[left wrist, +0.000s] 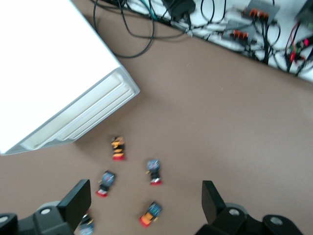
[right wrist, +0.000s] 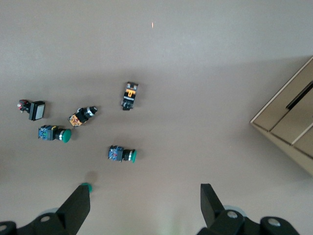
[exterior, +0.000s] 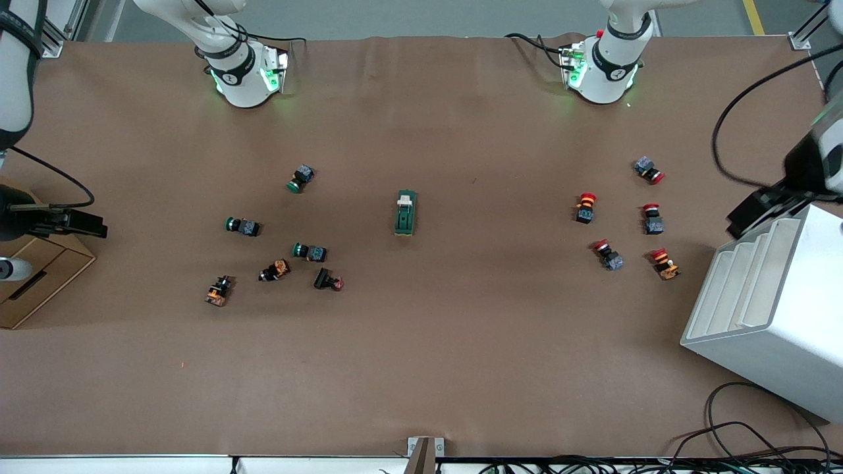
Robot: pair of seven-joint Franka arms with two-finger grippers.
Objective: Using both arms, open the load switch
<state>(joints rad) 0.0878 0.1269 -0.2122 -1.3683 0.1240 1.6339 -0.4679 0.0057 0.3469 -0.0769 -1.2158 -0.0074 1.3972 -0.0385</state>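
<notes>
The load switch is a dark-green block with a cream lever tab at the end toward the arms' bases. It lies alone at the table's middle and shows in neither wrist view. My left gripper hangs open and holds nothing, up by the white bin at the left arm's end, with red-capped buttons under it. My right gripper is also open and holds nothing, over the table edge by the cardboard box at the right arm's end. Both grippers are well away from the switch.
Several red-capped push buttons lie toward the left arm's end. Several green-capped and orange ones lie toward the right arm's end. A white stepped bin and a cardboard box stand at the table's two ends.
</notes>
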